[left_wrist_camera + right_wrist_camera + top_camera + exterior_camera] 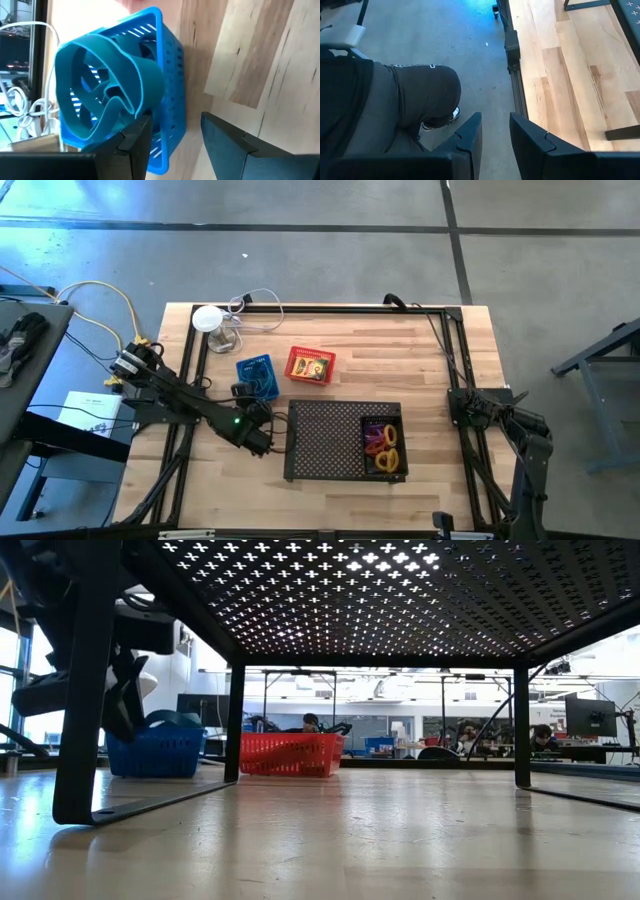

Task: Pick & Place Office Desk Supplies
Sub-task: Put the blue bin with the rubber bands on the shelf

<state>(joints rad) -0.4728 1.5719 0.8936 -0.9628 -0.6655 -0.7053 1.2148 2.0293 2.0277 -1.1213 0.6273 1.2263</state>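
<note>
A blue mesh basket [258, 375] [165, 75] stands on the table with a wide teal band loop [107, 92] lying in it and rising above its rim. My left gripper [175, 145] [247, 392] is open at the basket's near left corner, with nothing between its fingers. To the basket's right stands a red basket [310, 366] [290, 753] holding a yellow box. A black basket [383, 447] with yellow, orange and red bands sits on the black tray. My right gripper [495, 145] hangs beyond the table's near edge over the floor, open by a narrow gap and empty. My left gripper has one finger [132, 145] in front of the blue basket's near corner [167, 150]. Whether the finger touches the basket I cannot tell.
A large black perforated tray [330, 440] stands on legs [80, 740] right of my left gripper. A white disc [208, 317] with a cable lies at the far left. A person's leg [415, 100] is on the floor beside the table's near edge.
</note>
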